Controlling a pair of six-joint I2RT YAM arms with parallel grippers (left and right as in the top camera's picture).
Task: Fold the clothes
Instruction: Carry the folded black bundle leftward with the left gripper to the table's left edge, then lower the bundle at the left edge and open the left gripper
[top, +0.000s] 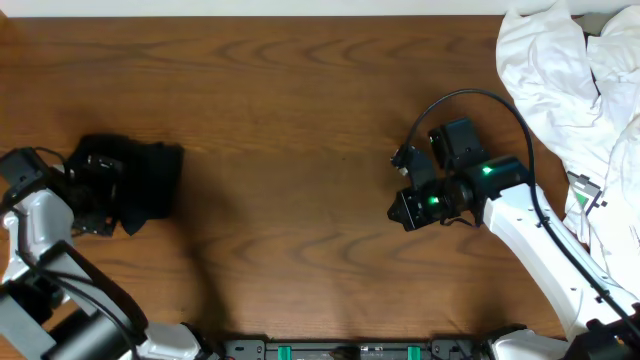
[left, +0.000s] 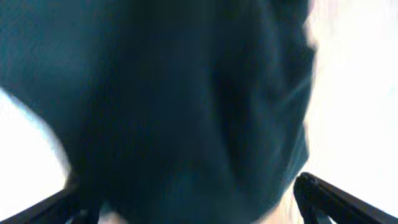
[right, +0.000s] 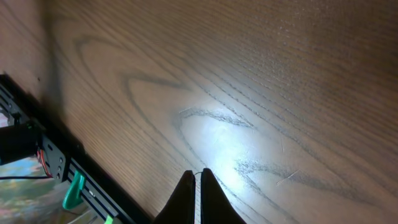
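- The left gripper has its fingers spread wide, one at each bottom corner of its wrist cam. They aren't pinching anything that I can see.
- Right in front of it are the clothes, a black bunched-up heap. Up close they're just a dark blurry mass filling most of the view, so I can't tell whether the fingers actually touch the fabric.
- The heap sits at the far left of the wooden table, and the left arm's wrist covers its left edge.
- The right gripper has its fingers pressed together with nothing between them. The tips hang over bare wood.
- From above, it's right of the table's middle, well apart from the black heap.
- A couple of green lights glow on the right arm.
- Further out, white garments are piled in the far right corner, running down beside the right arm.
- A black rail with a green clip runs along the table's near edge.
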